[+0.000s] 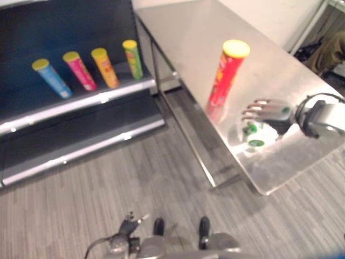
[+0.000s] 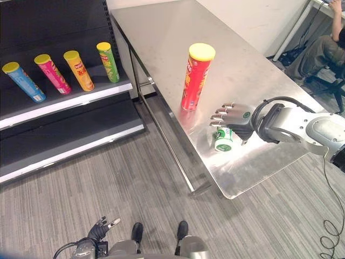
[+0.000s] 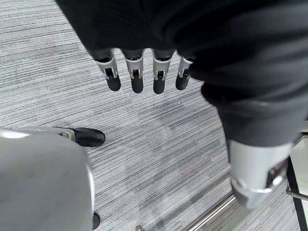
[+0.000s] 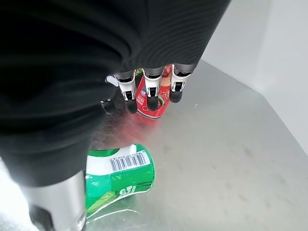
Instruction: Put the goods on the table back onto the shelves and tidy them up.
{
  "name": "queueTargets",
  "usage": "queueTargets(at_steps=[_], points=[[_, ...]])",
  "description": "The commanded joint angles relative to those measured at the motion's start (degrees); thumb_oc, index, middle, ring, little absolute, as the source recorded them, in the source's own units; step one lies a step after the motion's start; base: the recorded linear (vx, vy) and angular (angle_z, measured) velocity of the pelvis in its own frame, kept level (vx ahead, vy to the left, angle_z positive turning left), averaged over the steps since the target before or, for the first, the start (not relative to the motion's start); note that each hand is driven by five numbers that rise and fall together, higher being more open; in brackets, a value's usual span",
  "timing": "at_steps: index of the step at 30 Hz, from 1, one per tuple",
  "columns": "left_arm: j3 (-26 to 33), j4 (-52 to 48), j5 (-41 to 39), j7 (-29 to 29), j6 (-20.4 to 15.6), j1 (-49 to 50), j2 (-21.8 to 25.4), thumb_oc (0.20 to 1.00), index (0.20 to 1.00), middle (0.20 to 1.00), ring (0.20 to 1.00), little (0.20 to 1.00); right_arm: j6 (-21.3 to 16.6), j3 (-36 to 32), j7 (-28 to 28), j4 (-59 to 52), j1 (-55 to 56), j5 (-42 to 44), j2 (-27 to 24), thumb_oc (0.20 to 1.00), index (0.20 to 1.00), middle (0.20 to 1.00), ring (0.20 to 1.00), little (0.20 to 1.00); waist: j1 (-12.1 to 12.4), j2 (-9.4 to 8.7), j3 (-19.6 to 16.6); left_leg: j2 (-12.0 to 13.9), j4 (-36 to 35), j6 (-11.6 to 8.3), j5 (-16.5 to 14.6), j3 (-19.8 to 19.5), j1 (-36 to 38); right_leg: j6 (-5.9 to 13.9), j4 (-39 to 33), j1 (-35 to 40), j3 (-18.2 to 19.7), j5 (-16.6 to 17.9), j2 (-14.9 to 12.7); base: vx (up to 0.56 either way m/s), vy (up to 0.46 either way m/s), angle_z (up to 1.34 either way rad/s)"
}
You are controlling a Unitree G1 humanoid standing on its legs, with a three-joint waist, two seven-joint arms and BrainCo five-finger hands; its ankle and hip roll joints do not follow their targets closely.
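On the steel table (image 2: 259, 65) a green chip can (image 2: 223, 139) lies on its side, directly under the right hand (image 2: 235, 120). This hand hovers above it with its fingers (image 4: 153, 94) relaxed and straight, grasping nothing. Just beyond the fingertips a red chip can with yellow lid (image 2: 195, 75) stands upright. On the dark shelf (image 2: 70, 102) four cans stand in a row: blue (image 2: 21, 81), pink (image 2: 51, 73), orange (image 2: 78, 69) and green (image 2: 108, 61). The left hand (image 3: 144, 72) hangs low over the grey floor (image 2: 135, 183), fingers extended and empty.
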Motion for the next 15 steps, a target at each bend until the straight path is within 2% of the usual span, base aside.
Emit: queueTargets(at_steps=[1,15], points=[[-0.54,-3.05,-0.02,-0.24,-1.54,-0.19,2.11,1.000,1.000,1.000,1.000,1.000,0.37,-0.43,-1.13,-2.61,0.16,-0.76,-2.94,1.000,1.000,1.000,1.000,1.000,1.09,-1.07,-1.00,8.93,5.73,-6.15,-5.42,3.78,-1.75,2.95,13.07,-1.82,1.31,-15.51,-2.31,0.00,0.000,0.00],[-0.27,-3.59,0.44,0.22,-1.67,-0.46,3.07,1.000,1.000,1.000,1.000,1.000,0.42,-5.11,-3.07,-1.10,6.11,-3.71,-0.65,1.000,1.000,1.000,1.000,1.000,1.49,-0.50,0.55,9.27,6.20,-6.19,-5.09,3.44,-2.25,2.58,15.36,-3.17,1.35,-16.36,-2.22,0.00,0.000,0.00]])
